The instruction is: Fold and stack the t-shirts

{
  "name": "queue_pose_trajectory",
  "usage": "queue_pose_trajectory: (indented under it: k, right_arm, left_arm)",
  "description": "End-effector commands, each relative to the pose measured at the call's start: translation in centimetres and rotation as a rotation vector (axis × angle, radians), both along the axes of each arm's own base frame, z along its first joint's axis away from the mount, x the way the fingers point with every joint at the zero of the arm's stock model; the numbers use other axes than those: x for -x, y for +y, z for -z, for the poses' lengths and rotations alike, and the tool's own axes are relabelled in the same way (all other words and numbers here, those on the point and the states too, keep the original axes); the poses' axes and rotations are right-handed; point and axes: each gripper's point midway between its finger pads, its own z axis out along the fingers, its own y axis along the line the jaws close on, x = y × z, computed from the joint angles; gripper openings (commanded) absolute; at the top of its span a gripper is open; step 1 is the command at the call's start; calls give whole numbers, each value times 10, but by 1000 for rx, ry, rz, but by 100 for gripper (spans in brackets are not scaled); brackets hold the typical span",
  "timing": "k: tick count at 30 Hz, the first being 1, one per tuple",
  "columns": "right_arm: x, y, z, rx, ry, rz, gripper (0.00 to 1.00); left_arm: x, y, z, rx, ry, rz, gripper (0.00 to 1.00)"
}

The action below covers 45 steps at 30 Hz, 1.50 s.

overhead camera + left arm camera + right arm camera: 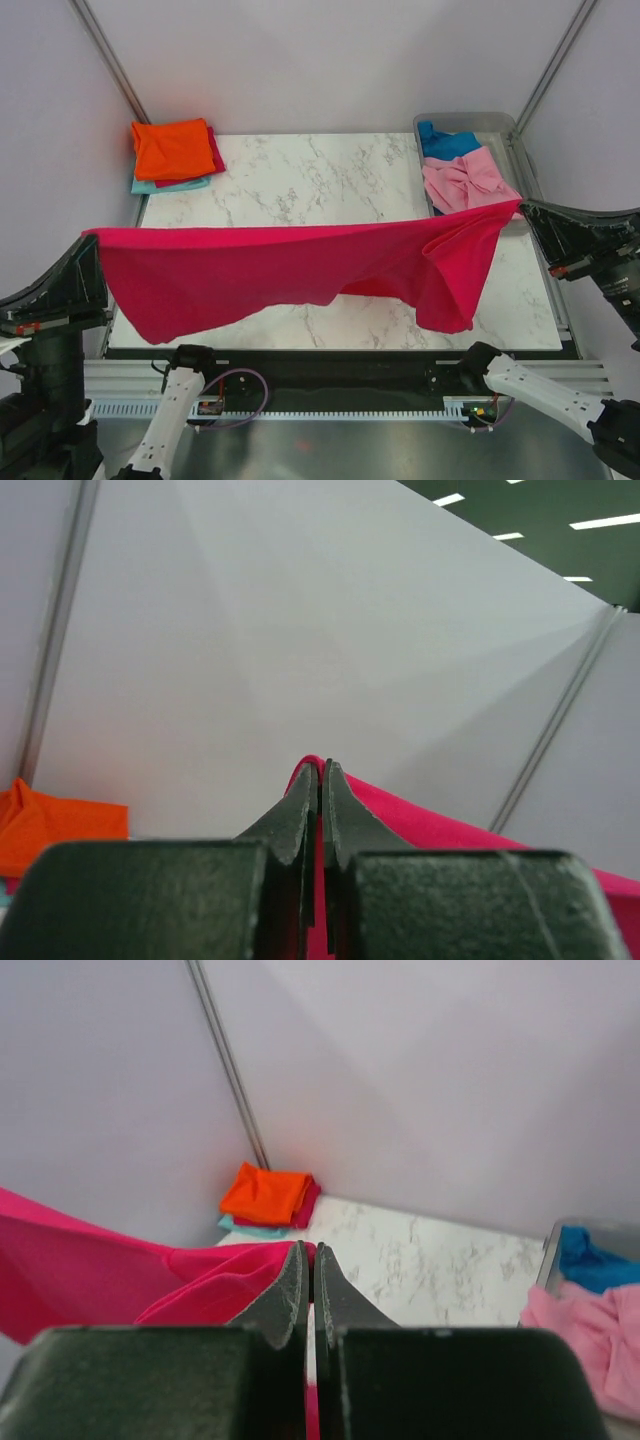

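Observation:
A crimson-pink t-shirt point(290, 270) hangs stretched in the air across the table, held at both ends. My left gripper point(92, 238) is shut on its left end; the cloth shows between the fingers in the left wrist view point(322, 780). My right gripper point(522, 207) is shut on its right end, also seen in the right wrist view point(312, 1258). A folded stack sits at the far left corner: orange t-shirt point(172, 148) on top, crimson and teal point(170, 185) beneath. A light pink t-shirt point(468, 182) and a blue t-shirt point(445, 142) lie in the tub.
A clear grey plastic tub point(510, 135) stands at the table's far right. The marble table top point(320, 175) lies below the hanging shirt. White walls and corner posts enclose the back and sides.

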Motion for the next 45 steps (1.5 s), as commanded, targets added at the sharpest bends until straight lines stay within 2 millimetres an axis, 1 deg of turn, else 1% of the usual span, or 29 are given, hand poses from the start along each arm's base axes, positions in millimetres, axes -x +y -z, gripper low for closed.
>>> queue_pose_trajectory:
  k: [1,3,4,6,7,9,10,11,13,14,15,16,17,18,19,20,21,23,26,29,31,32,33,37,38,40,41,42,45]
  right_arm:
    - [-15,-6,-59,-48,-208,100,0]
    - [-45,-2,-60,-8,-186,204,0]
    - [-76,20,-55,83,-162,237,0]
    - [-116,33,-42,163,-95,338,0]
    - [-155,62,-19,266,-45,367,0]
    - [-196,87,10,369,-5,386,0]
    - [-232,112,37,400,35,355,0]
    - [-253,121,53,396,64,321,0]
    - [-321,139,116,407,158,204,0]
    - [-342,144,139,374,216,174,0]
    - [-368,136,149,359,240,189,0]
    - [-403,154,211,391,349,125,6]
    - [-424,149,231,390,400,138,17]
    - [-446,149,203,345,355,161,49]
    - [-473,154,270,391,486,139,70]
    - [-488,146,276,371,513,160,79]
    - [-509,148,262,343,471,183,88]
    - [-515,134,253,315,475,215,95]
    - [-501,129,232,263,438,212,98]
    - [-468,128,243,239,465,180,98]
    - [-445,126,264,240,527,171,97]
    - [-430,132,294,270,587,146,96]
    - [-420,135,291,278,577,143,95]
    - [-388,159,340,424,639,131,89]
    - [-380,172,349,473,641,120,83]
    - [-377,175,377,551,694,142,75]
    - [-378,183,379,577,689,146,63]
    - [-378,183,403,623,738,156,59]
    - [-384,183,430,683,786,191,47]
  left_arm:
    - [-37,21,-1,-78,92,-161,2]
    - [-50,23,-5,-95,130,-178,2]
    - [-83,26,2,-99,217,-206,2]
    - [-113,25,18,-114,346,-221,2]
    - [-144,22,33,-141,435,-223,2]
    - [-178,21,63,-169,572,-242,2]
    - [-192,22,78,-190,626,-258,2]
    - [-226,22,113,-223,748,-279,2]
    - [-258,29,157,-260,888,-314,2]
    - [-285,37,205,-285,1027,-330,2]
    - [-303,41,234,-296,1105,-324,2]
    - [-317,45,258,-289,1176,-324,2]
    - [-328,55,280,-270,1252,-336,4]
    - [-343,66,345,-242,1460,-321,9]
    - [-346,71,366,-227,1545,-310,18]
    - [-360,83,367,-185,1583,-327,47]
    - [-360,87,402,-128,1715,-336,60]
    - [-361,83,407,-85,1745,-285,74]
    - [-358,74,402,-65,1673,-237,77]
    - [-342,65,391,-50,1604,-210,74]
    - [-326,48,390,-53,1577,-146,73]
    - [-325,36,388,-78,1549,-123,73]
    - [-320,27,391,-106,1546,-94,73]
    - [-278,-3,422,-176,1610,-22,70]
    - [-269,-14,415,-199,1580,6,68]
    - [-251,-28,425,-219,1578,66,67]
    - [-244,-36,422,-227,1561,91,66]
    - [-239,-42,410,-224,1506,112,66]
    - [-222,-53,407,-241,1429,164,66]
